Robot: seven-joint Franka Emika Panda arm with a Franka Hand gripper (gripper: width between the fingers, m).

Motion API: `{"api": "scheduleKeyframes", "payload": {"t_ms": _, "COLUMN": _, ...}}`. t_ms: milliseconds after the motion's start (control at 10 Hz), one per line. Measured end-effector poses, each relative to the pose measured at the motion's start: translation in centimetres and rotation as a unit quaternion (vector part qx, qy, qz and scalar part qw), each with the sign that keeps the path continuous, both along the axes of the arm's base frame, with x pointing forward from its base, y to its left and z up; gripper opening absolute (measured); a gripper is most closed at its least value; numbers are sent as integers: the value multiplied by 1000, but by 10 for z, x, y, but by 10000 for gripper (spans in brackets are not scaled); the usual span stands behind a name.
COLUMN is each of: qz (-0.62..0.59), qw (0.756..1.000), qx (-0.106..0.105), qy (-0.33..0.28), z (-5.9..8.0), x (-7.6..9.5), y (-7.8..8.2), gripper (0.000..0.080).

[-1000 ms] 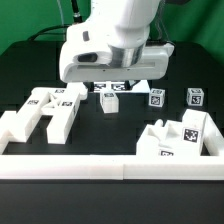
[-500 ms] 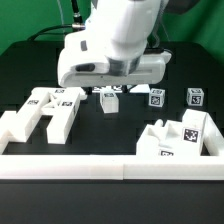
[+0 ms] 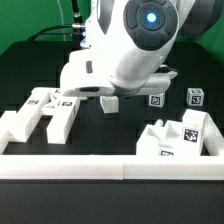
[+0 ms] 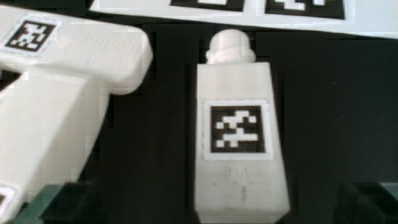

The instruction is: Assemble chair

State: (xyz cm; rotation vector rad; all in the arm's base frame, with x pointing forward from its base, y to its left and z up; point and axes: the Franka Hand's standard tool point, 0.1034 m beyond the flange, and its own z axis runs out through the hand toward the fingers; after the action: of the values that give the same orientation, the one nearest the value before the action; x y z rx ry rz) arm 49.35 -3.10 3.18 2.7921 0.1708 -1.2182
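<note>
Gripper [image 4: 217,203] hangs over leg [image 4: 237,120], jaws apart, one on each side of its blunt end, neither touching. Leg lies flat on table [image 3: 120,128], tag up, just beside H-frame [image 4: 71,90]. Judgement: straddling the narrow width sets up a pinch, and the frame's nearness leaves that finger little room.

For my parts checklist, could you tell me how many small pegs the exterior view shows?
1 peg, beneath the arm; the arm may hide others.
</note>
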Motion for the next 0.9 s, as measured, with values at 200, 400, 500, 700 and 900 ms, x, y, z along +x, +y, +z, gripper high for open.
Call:
{"api": "scheduleKeyframes", "payload": {"t_ms": 200, "qz": 1, "qw": 1000, "qx": 0, "qy": 3, "z": -3, "x": -2, "y": 1, "gripper": 649}}
{"api": "scheduleKeyframes", "payload": {"t_ms": 400, "qz": 14, "qw": 1000, "qx": 14, "qy": 20, "z": -4, "x": -7, "y": 4, "gripper": 649}}
{"api": "scheduleKeyframes", "payload": {"t_ms": 500, "qz": 28, "qw": 999, "qx": 30, "qy": 23, "z": -4, "x": -7, "y": 6, "gripper": 649}}
{"api": "scheduleKeyframes", "payload": {"t_ms": 700, "qz": 21, "qw": 996, "qx": 26, "qy": 77, "z": -1, "x": -15, "y": 7, "gripper": 649}}
{"api": "scheduleKeyframes", "payload": {"t_ms": 900, "qz": 22, "qw": 996, "qx": 23, "qy": 80, "z": -8, "x": -7, "y": 6, "gripper": 649}}
